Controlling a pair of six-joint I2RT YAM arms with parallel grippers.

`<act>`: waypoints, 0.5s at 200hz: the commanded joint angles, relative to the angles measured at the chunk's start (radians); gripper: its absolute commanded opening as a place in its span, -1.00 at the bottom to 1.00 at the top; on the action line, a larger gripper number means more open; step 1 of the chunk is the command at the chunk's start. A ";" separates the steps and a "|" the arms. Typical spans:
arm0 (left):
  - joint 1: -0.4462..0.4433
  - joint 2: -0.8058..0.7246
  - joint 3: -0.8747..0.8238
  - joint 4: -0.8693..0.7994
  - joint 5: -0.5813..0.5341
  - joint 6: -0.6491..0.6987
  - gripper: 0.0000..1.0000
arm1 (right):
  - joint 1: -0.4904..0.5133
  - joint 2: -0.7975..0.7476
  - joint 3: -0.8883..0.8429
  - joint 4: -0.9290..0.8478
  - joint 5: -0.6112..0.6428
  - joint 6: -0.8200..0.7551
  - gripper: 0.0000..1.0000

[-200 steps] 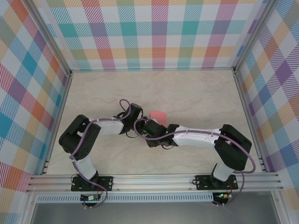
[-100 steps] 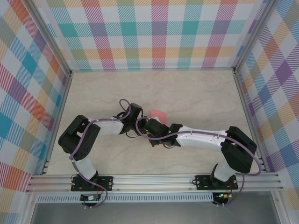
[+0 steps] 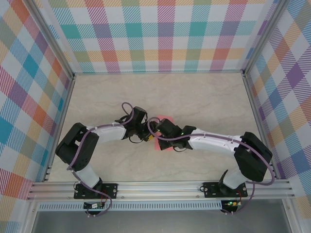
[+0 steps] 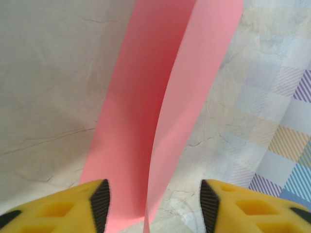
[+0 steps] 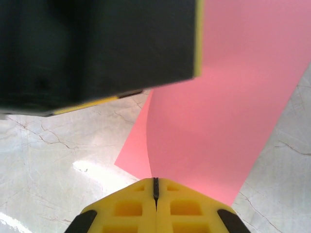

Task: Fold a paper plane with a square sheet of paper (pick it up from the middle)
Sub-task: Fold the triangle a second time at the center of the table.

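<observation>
Looks early in the job. Lying on the pale marbled surface [image 3: 204,97], mid-table between the 2 arms: a thin salmon-pink square sheet of paper [image 5: 218,111]. Bent over into 2 long flaps along a soft curve, nothing pressed sharp. No pointed nose, no centre ridge, no wings to be seen. Leaves nearly all the folding to do, at a guess.

Now the right claw [image 5: 155,189]: clamped tight, no gap between the jaws, holding nothing above the sheet's near edge. And the left claw [image 4: 153,213]: standing wide, yellow fingers [image 4: 252,208] well apart with both flaps running down between them. Gripping nothing there. Hard to say whether either pad brushes the paper.
</observation>
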 commanded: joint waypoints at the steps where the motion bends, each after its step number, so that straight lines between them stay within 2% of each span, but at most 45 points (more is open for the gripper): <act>1: 0.008 -0.078 0.012 -0.100 -0.071 0.026 0.19 | -0.052 -0.042 -0.036 0.057 -0.146 -0.011 -0.95; 41: 0.007 -0.136 -0.020 -0.123 -0.095 0.036 0.22 | -0.153 -0.063 -0.081 0.125 -0.336 -0.010 -0.94; 68: 0.007 -0.115 -0.030 -0.048 -0.051 0.004 0.27 | -0.162 -0.065 -0.080 0.127 -0.355 -0.020 -0.92; 100: -0.004 -0.019 0.011 0.023 0.007 -0.037 0.28 | -0.162 -0.058 -0.093 0.141 -0.373 -0.007 -0.90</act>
